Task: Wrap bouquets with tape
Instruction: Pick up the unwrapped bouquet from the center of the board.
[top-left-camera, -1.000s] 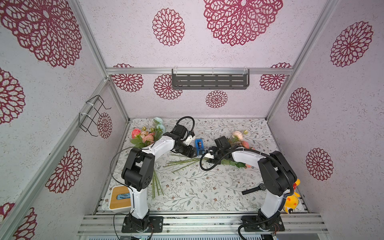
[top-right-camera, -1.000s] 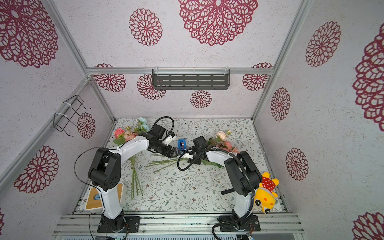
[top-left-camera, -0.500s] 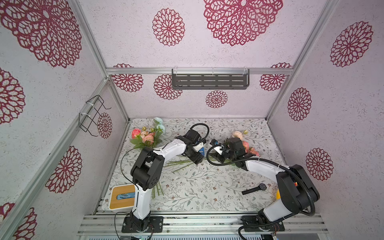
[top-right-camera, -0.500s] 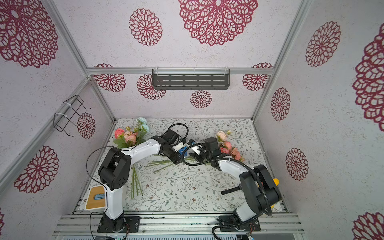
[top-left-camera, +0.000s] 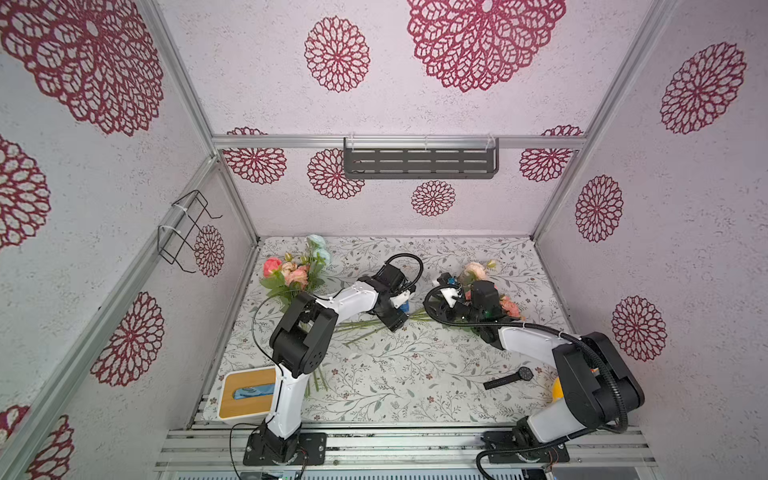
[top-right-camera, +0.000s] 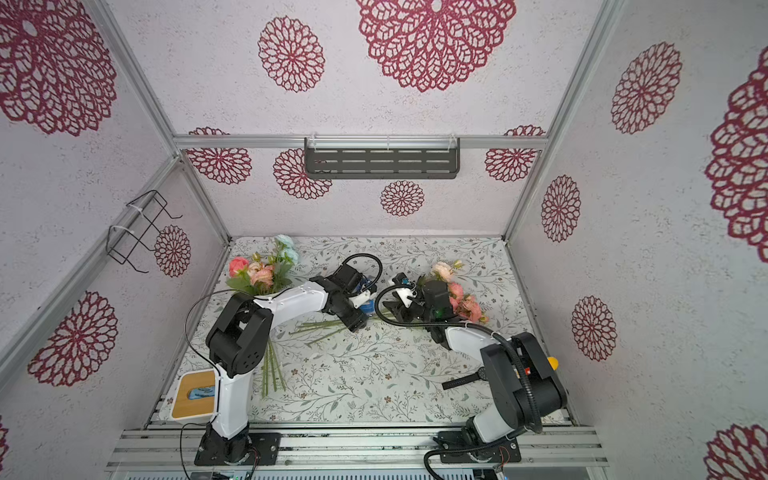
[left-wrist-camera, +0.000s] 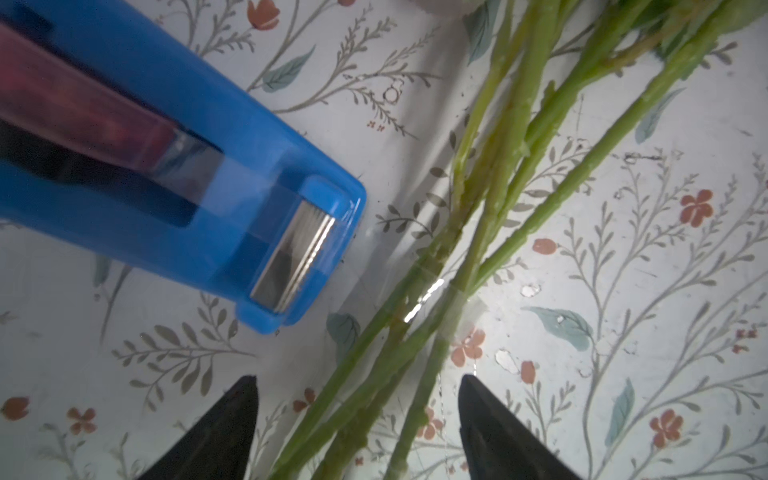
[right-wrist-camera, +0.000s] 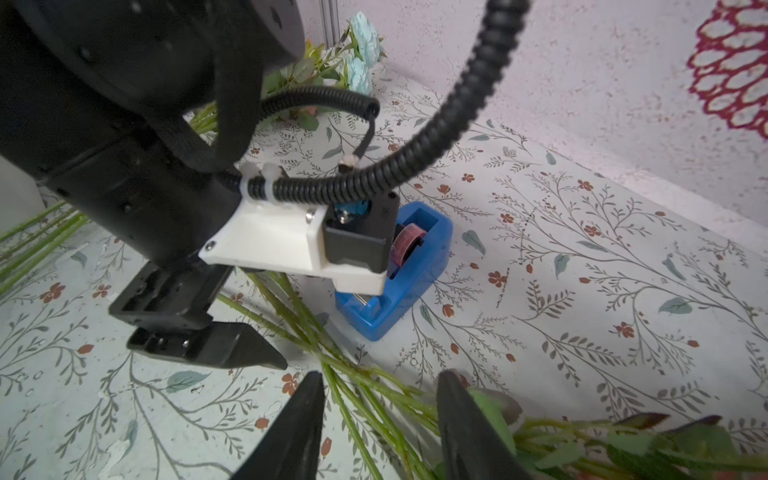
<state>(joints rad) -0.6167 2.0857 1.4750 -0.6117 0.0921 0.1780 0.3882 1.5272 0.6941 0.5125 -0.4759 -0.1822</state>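
Left fingers (left-wrist-camera: 224, 432): apart, straddling bouquet stems (left-wrist-camera: 498, 174), unclamped; stems run lower left to upper right of the left wrist frame. Right fingers (right-wrist-camera: 299, 424): apart and empty, raised above the same stems. Tape dispenser (left-wrist-camera: 174, 174): on table (left-wrist-camera: 623, 291), frame's upper left, just beside stems. Second bouquet (top-left-camera: 297, 272): farther, apart from both.

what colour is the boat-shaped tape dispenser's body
Bright blue; the plastic tape dispenser shows best in the left wrist view.

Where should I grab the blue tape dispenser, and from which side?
Probably the dispenser by its two long flat sides, mid-body beside the roll, coming from above. It sits upright on the table; those sides are parallel, while the cutter end faces the stems.
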